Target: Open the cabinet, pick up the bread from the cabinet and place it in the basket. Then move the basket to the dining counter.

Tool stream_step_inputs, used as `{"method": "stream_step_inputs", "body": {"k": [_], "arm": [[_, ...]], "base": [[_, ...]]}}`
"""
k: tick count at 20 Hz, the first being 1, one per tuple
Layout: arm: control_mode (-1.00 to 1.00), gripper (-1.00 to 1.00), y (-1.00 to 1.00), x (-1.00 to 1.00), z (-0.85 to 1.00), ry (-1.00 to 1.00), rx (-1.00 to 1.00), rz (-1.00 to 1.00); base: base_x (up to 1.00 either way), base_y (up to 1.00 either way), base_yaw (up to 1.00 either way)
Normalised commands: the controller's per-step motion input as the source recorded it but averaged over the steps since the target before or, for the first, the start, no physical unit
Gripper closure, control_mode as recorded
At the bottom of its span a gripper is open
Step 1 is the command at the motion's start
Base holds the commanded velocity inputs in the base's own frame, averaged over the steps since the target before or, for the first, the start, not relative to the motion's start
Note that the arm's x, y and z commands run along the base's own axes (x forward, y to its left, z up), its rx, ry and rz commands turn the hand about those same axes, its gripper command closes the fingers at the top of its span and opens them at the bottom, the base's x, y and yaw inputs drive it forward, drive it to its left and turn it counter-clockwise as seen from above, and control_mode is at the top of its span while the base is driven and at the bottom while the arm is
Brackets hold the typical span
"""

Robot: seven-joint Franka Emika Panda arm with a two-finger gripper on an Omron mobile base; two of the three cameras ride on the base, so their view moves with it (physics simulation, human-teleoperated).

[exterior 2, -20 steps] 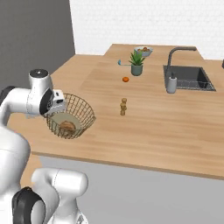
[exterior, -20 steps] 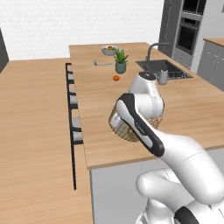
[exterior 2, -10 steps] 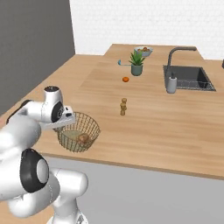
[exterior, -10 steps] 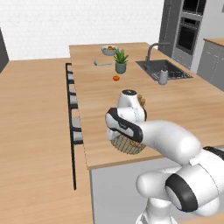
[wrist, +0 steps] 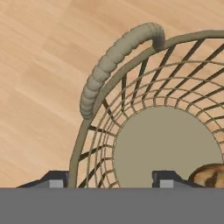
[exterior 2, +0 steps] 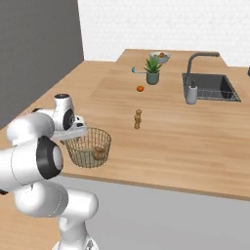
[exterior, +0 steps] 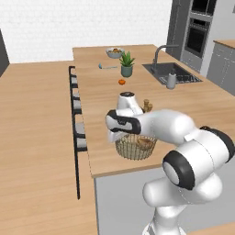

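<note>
— Where does the basket sit now?

— On the dining counter (exterior: 105, 96), near its front edge by the stools. The basket (exterior 2: 89, 148) looks to be resting on the wood, with the bread (wrist: 210, 176) low inside on its beige base.

— And your claw?

— My claw (wrist: 109, 180) straddles the basket's rim: one fingertip outside the wall, one inside, open wide. The basket rests on the counter below me; I'd judge letting go is done.
</note>
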Motion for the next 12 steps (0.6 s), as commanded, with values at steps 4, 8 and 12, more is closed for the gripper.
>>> {"method": "stream_step_inputs", "body": {"k": [4, 8, 12], "arm": [[-1.0, -1.0, 0.11, -0.12, 0.99, 0.0, 0.0, -0.04], [-1.0, -1.0, 0.5, -0.77, 0.66, 0.0, -0.03, -0.01], [-1.0, -1.0, 0.59, -1.0, 0.06, -0.01, -0.08, 0.0]], "base": [[0.0, 0.0, 0.0], [0.0, 0.0, 0.0], [0.0, 0.0, 0.0]]}}
